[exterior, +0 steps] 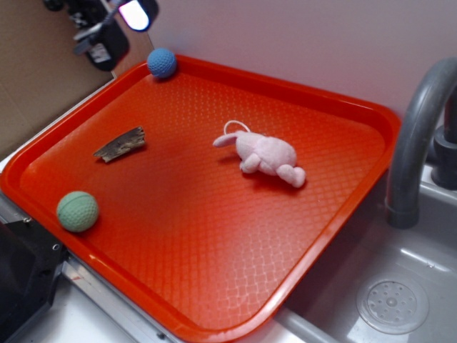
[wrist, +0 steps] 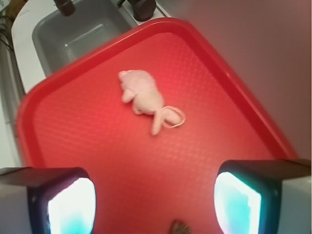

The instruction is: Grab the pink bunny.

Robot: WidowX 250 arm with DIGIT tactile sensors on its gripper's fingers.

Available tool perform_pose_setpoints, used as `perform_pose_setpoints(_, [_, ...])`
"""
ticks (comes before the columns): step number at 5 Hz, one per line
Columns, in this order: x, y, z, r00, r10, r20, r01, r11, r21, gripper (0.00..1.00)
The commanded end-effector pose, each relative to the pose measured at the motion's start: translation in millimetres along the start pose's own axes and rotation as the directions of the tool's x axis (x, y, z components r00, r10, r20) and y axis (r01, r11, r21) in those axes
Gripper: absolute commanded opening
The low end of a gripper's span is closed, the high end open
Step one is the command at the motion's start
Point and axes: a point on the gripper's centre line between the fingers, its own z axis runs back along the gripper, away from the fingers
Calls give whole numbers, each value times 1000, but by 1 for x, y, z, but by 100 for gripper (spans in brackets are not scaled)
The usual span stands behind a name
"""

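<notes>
Starting nearest the exterior camera: one green textured ball point(exterior: 77, 211), resting by the near left rim of the red tray point(exterior: 214, 286).

Item: one flat brownish scrap point(exterior: 120, 143), left of centre on the tray floor, apart from everything else.

Item: the pink bunny point(exterior: 265, 154), lying on its side roughly mid-tray, ears and thin white loop point(exterior: 234, 127) pointing toward the tray's far left corner. Nothing touches it; bare tray surrounds it on all sides.

Item: one blue textured ball point(exterior: 162, 63), in the far left corner, against the rim.

Item: the gripper point(wrist: 153, 197), raised above that far corner, well apart from the bunny. In the wrist view its two fingers point(wrist: 70, 202) stand wide apart with only tray between them: released, holding nothing.

Off-tray: a grey sink point(exterior: 400, 286) with a curved faucet point(exterior: 418, 136) at the right; a pale wall behind.

Progress: judged as not begun or barely begun. Approach, descent and closing on the bunny all remain.

Clearance: the path from the corner to the bunny appears open. The raised rim, both balls and the faucet all sit away from that path.
</notes>
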Motion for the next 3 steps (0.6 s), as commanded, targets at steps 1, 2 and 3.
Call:
perform_pose_setpoints(1, [49, -13, -48, 958, -283, -47, 282, 959, -40, 100])
perform_pose_setpoints(2, [54, -15, -68, 956, -284, -81, 282, 959, -37, 100])
perform_pose_setpoints(3, [54, -17, -91, 946, -300, -123, 297, 954, -40, 100])
